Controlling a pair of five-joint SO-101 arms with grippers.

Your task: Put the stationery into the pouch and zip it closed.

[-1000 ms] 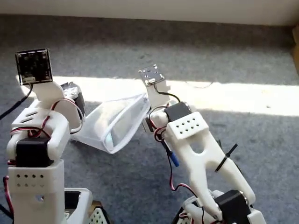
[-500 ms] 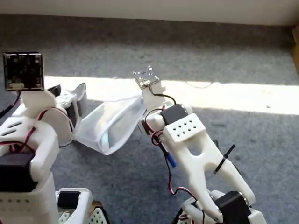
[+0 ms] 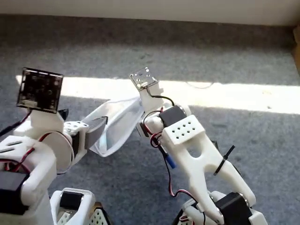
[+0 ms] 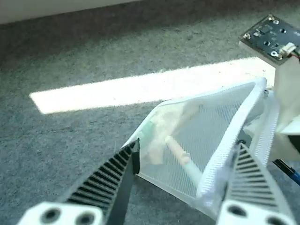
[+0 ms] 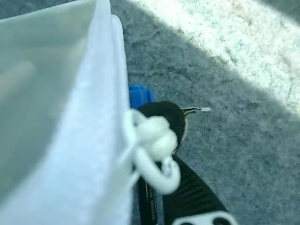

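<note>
- Here, the pouch (image 4: pixel 206 119) hangs stretched between the two arms, with pale stationery (image 4: pixel 180 157) lying inside its mesh.
- The left gripper (image 4: pixel 187 146) gapes wide, one jaw on either side of the pouch's near edge, gripping nothing. Closing squarely on the zip band, not the loose mesh, looks the sound move.
- The right gripper (image 5: pixel 154 117) seems clamped on the far corner, beside the zip pull (image 5: pixel 154 140).
- Whether the blue pen (image 3: pixel 171 159) is held or lies on the carpet (image 3: pixel 234 56) is unclear.
</note>
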